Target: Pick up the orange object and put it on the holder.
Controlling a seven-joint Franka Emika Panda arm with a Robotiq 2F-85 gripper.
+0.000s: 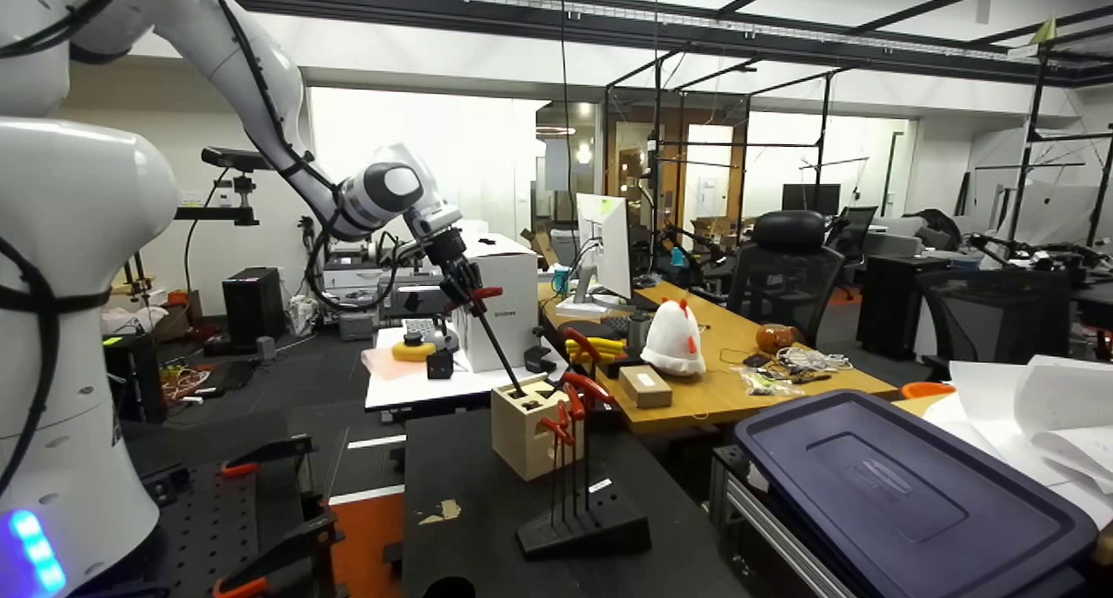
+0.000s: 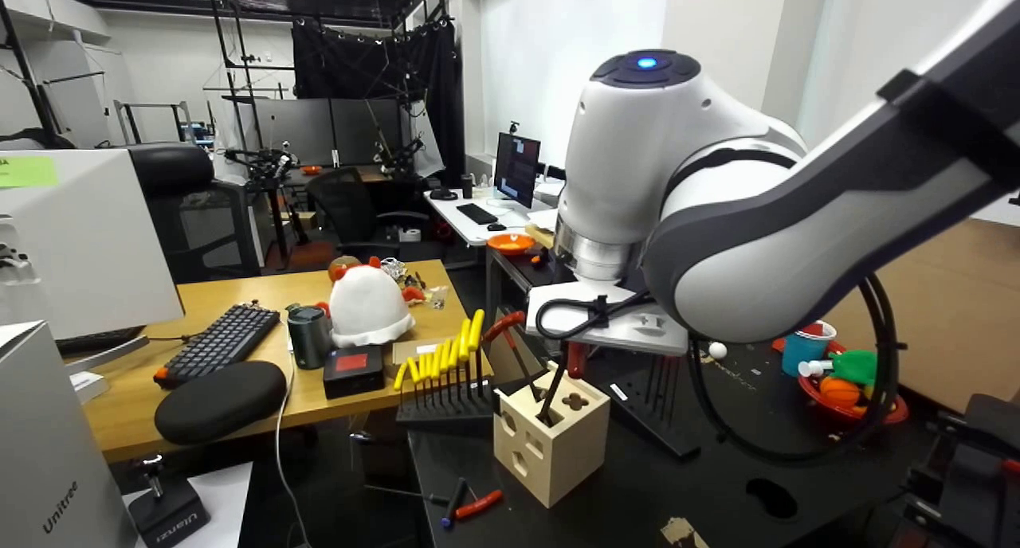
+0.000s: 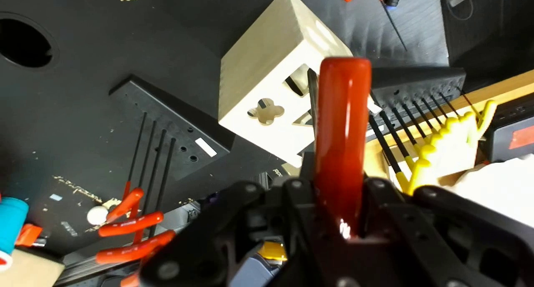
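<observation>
The handle of an orange-red hex key (image 3: 343,137) is gripped by the claw (image 1: 470,291), which is clamped together on it. In the wrist view the handle is seen upright near the middle, and part of the wooden holder (image 3: 258,64) is covered by it. The key's dark shaft (image 1: 499,350) is slanted down to the right in an exterior view, and its lower end is seen at the top of the holder, by a square hole; how deep it is set cannot be told. The holder, a pale block pierced by shaped holes, is stood on a black table (image 1: 487,537). A second red-handled key (image 2: 518,355) is leaned to the left in an exterior view, its lower end also seen at the top of the holder.

On the near right of the holder in an exterior view, a sloped black stand (image 1: 609,528) is placed, by which several red-handled keys (image 1: 588,388) are borne upright. A row of yellow-handled keys (image 2: 441,359) is held in a dark rack (image 2: 446,414), set left of the holder and farther off in an exterior view; there, loose tools (image 2: 480,504) are laid at the holder's near left. A red bowl (image 2: 896,413) filled with toys (image 2: 838,394) is placed well apart on the right. Beyond the table, a white plush toy (image 2: 365,305) is seated on a wooden desk (image 2: 275,289).
</observation>
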